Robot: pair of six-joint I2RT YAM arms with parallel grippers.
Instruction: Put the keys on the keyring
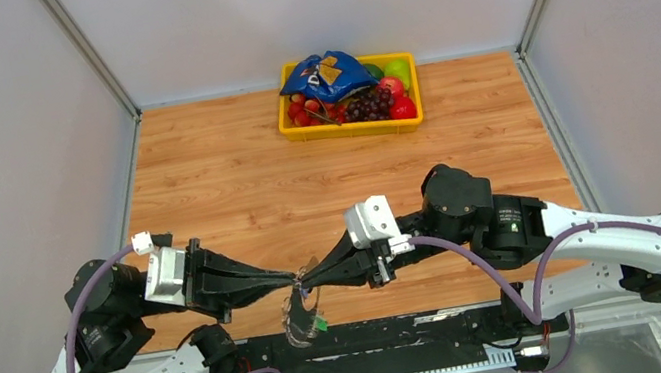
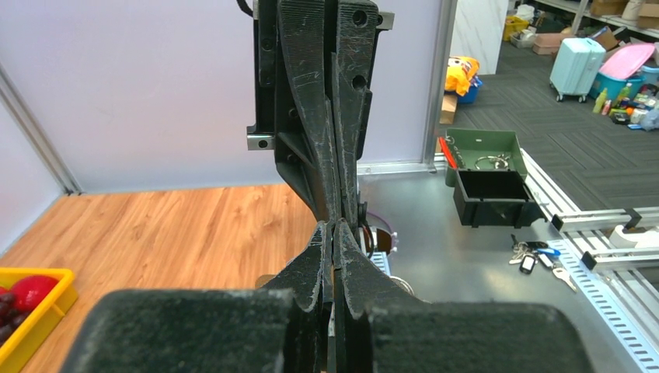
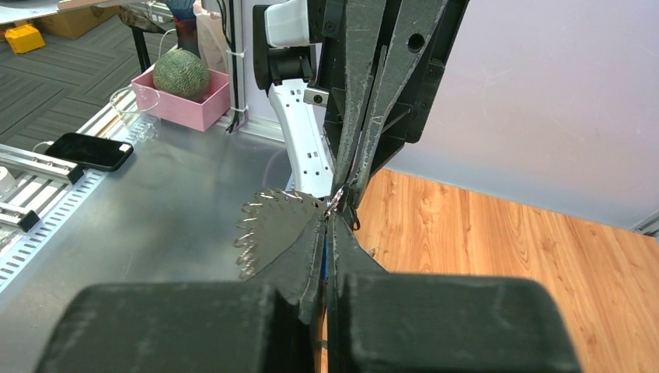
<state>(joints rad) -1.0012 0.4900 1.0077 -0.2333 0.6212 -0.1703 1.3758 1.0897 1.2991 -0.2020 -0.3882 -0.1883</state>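
My left gripper (image 1: 291, 278) and right gripper (image 1: 308, 279) meet tip to tip above the table's near edge. A solid (image 1: 301, 311), round saw blade with a toothed rim hangs below the meeting point, with a green key head (image 1: 321, 324) at its bottom. In the right wrist view the saw blade shows its jagged outline left of my right gripper (image 3: 330, 214), which is shut on a key with a blue head (image 3: 324, 231). In the left wrist view my left gripper (image 2: 334, 227) is shut, pinching a thin edge.
A yellow basket (image 1: 347, 130) of fruit with a blue bag stands at the back. Beyond the table on the metal bench are a black box (image 2: 497, 198), a green box (image 2: 482, 148), a loose key bunch (image 2: 536, 256), a phone (image 3: 85, 150) and a pink box (image 3: 183, 97).
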